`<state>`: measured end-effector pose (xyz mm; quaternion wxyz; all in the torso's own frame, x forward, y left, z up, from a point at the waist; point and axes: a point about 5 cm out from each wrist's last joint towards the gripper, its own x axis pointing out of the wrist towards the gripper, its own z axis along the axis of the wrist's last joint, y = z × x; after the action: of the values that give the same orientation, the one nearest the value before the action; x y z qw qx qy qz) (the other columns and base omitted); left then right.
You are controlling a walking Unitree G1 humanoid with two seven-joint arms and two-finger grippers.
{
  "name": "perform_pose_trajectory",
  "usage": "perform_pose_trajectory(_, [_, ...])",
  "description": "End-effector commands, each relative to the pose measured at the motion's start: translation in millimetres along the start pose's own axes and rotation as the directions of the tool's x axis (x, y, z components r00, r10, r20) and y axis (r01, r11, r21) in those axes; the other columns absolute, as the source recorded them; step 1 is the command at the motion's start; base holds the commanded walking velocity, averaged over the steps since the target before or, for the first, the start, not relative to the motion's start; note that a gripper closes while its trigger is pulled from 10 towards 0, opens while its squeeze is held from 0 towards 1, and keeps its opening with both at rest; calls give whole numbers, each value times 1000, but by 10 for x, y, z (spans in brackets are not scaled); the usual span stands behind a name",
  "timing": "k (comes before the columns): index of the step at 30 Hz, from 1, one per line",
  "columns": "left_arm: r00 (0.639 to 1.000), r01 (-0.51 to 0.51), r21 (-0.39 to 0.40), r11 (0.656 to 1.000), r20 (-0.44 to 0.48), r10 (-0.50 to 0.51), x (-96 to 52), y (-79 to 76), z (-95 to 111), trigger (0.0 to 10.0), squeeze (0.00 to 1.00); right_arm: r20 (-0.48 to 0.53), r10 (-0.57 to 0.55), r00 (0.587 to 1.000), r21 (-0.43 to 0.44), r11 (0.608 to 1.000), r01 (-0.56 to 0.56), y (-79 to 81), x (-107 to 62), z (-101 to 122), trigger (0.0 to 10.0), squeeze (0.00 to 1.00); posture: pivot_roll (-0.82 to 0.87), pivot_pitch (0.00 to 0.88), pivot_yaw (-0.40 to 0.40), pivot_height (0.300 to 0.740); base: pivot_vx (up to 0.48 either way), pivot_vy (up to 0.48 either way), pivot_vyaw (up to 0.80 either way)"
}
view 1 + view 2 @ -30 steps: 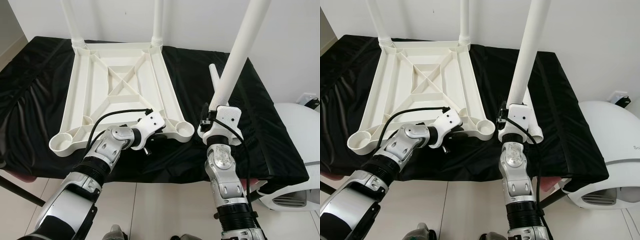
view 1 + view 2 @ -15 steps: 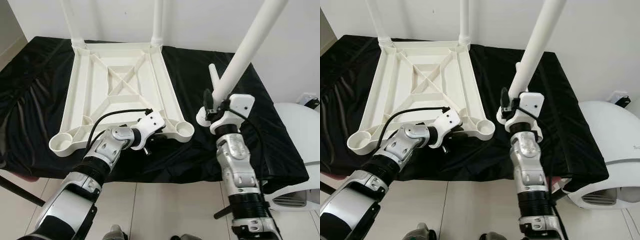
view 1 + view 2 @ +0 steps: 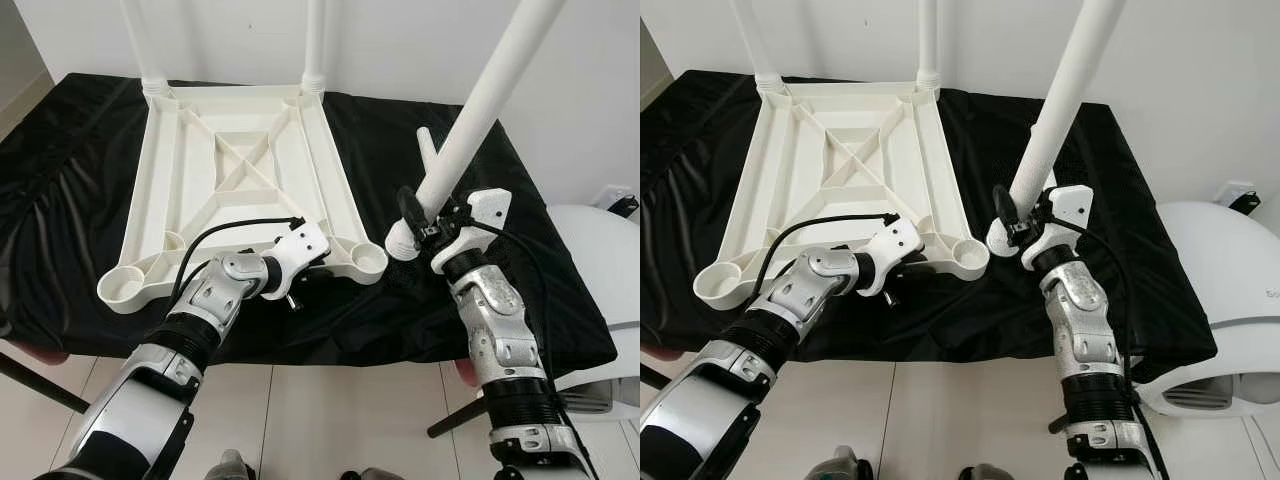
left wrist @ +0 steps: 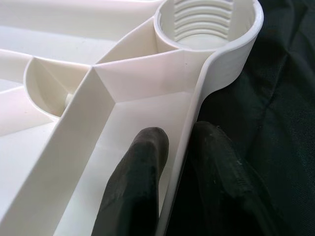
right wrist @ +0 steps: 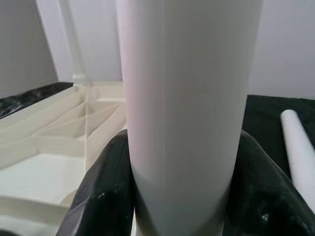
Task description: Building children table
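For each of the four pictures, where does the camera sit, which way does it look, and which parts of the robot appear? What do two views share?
Left eye, right eye: on the head, looking down at the upturned tabletop on black cloth; both arms appear.
Left wrist: along the left pincer, clamped on the tabletop's rim beside the empty socket.
Right wrist: along the right pincer, gripping the white leg.
Shared: the tabletop appears in both wrist views.
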<state>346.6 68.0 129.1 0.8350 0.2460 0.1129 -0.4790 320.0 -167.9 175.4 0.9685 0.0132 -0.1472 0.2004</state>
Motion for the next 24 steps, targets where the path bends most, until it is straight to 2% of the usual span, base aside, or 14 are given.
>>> perform_pose_trajectory(1, [1000,4,27,1000,-10,-4,-9,-11,-1,10000,0,24,48,999,-4,999,-48,-18,20,41,10000,0,8,30,-36,740,0,0,0])
perform_pose_trajectory(5, [1000,14,31,999,-14,-14,-19,-29,-24,10000,0,0,136,991,32,990,-136,-7,11,2,10000,0,6,26,-34,740,0,0,0])
perform_pose_trajectory(16, [999,36,38,999,-20,-35,-44,-91,-79,10000,0,-13,240,971,52,970,-239,4,42,-33,10000,0,21,21,-43,740,0,0,0])
perform_pose_trajectory(24, [999,42,38,998,-18,-41,-40,-123,-80,10000,0,13,324,946,72,943,-324,75,133,-19,10000,0,26,14,-51,740,0,0,0])
